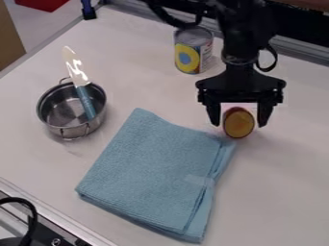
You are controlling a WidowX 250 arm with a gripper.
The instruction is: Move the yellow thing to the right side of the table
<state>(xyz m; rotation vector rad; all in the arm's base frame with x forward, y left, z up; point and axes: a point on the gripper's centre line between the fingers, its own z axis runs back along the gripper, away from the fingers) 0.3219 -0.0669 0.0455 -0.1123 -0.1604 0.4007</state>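
Open hand straddles the yellow thing (239, 126), one finger on each side: black hand (238, 123) over the table (276, 192)

Closest to me, at the lower left corner, a black cable (29, 211) curves beside the table's metal edge (48, 211). Past that lies a folded blue cloth (151, 173), its layers showing along the right-hand side.

Just beyond the cloth's far right corner is the yellow thing, an oval with a dark reddish rim, right of the middle of the table. The hand points down over it, fingers spread apart; I can't tell whether either one touches it.

Over to my left is a shiny metal pot (55, 115) with small loop handles. A utensil (86, 102) leans in it, blue handle down inside, pale glaring blade rising past the rim.

Farther back stands a can (204, 50) with a yellow and blue label, near the black arm (241, 41). A red object (42, 4) is beyond the table's far left.
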